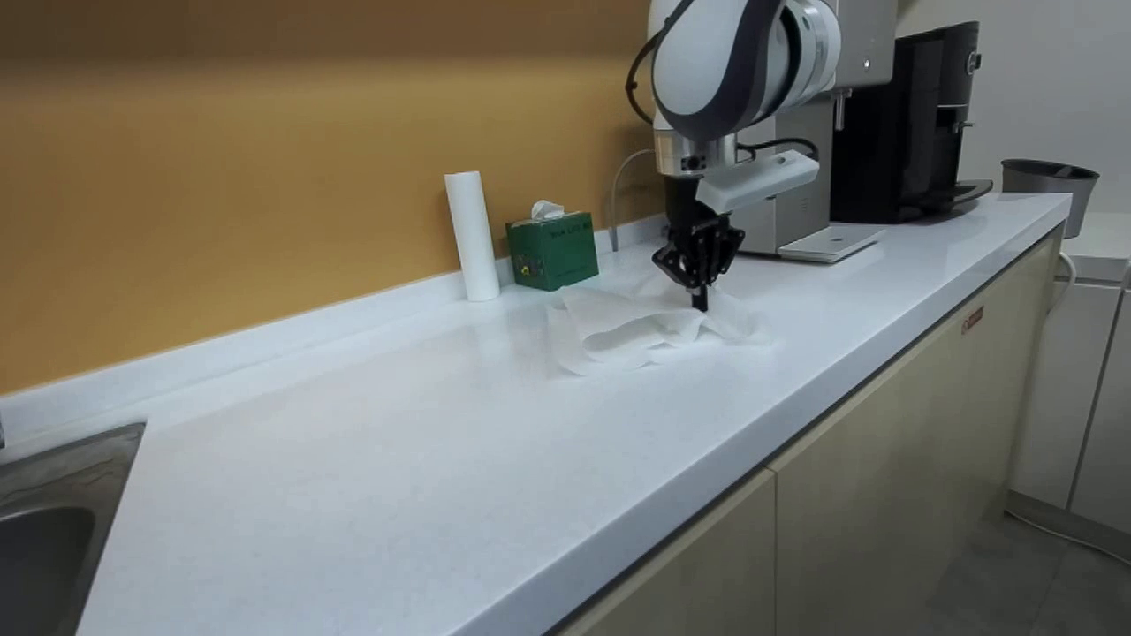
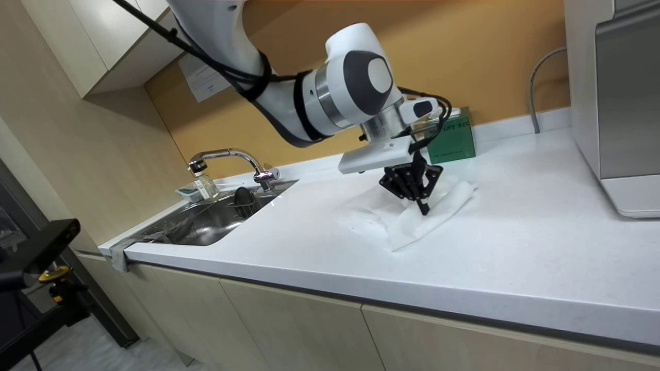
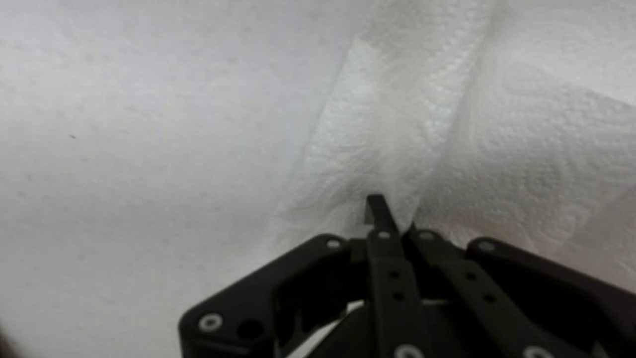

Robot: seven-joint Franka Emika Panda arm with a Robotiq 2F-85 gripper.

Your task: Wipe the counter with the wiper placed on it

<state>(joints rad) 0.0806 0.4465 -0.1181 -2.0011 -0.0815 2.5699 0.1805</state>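
Wrist view: jaws pinched together on a crumpled paper towel (image 3: pixel 526 134) lying on the desk (image 3: pixel 149 149).
It lies on the near side of the tissue box (image 1: pixel 555 252) in both exterior views; light, even pressure and slow strokes leftward should wipe without tearing it.

In an exterior view, your crumpled white paper sheet (image 1: pixel 618 334) lies on the long white tabletop (image 1: pixel 371 477), with the black jointed hand (image 1: pixel 700 302) above and touching it. On the tabletop's far side you have the white cylindrical paper roll (image 1: pixel 473 235), and the green cardboard tissue box (image 1: pixel 558 253) just right of it. The grey metal sink (image 1: pixel 110 455) is near left; far right stands the grey boxy machine (image 1: pixel 804 199), then the tall black machine (image 1: pixel 884 141) farther right.
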